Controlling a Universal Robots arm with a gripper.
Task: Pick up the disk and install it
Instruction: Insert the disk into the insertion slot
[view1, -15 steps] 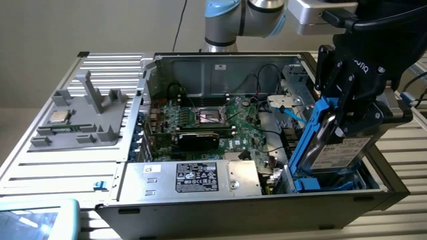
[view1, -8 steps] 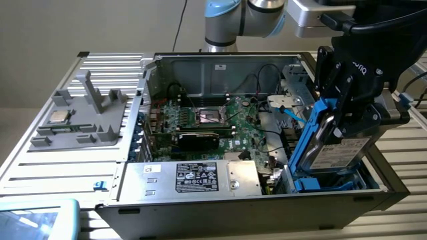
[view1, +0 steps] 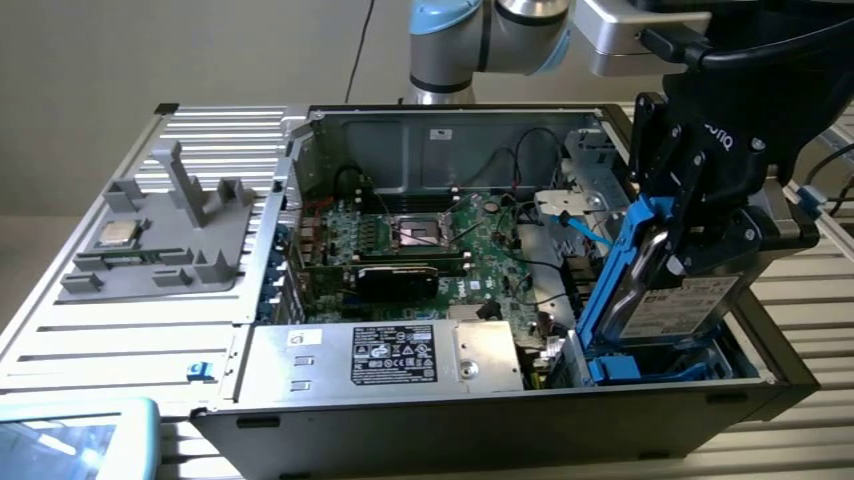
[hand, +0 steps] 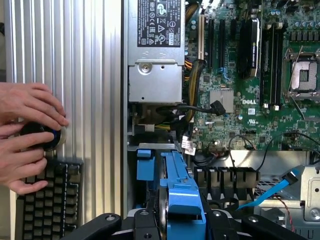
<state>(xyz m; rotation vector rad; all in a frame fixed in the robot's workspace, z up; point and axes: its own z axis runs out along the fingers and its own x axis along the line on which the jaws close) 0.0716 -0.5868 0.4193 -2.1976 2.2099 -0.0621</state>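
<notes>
Clearly, the gripper (view1: 707, 245) is clamping the disk (view1: 671, 303) between its black fingers. The disk is standing on edge and leaning, with its lower end reaching down into the blue-lined bay (view1: 661, 365) at the near corner of the open computer case (view1: 467, 425), on the exterior view's right. Whether it is resting on the bay floor I cannot tell. It is showing a flat silver-grey face with a white printed label, and a bright blue carrier (view1: 622, 265) is framing its edge. From the wrist, that carrier is running as a blue bar straight out from between the fingers, with the dark edge of the disk just beside it. Next to the bay, a silver power supply (view1: 400, 355) with a black label is sitting along the front of the case. Beyond it the green motherboard (view1: 447, 235) is lying flat, and a thin blue cable (view1: 587, 232) is trailing near the bay. The wrist view is bringing in a person's hands (hand: 27, 105) outside the case, fingertips resting on a black knob (hand: 42, 136) just beside a dark keyboard (hand: 47, 200). The exterior view is offering a grey tray (view1: 147, 255) on the slatted table (view1: 80, 335) at its left, with a small square chip (view1: 118, 234) lying on it. Farthest back, the arm (view1: 461, 40) is rising behind the case.
</notes>
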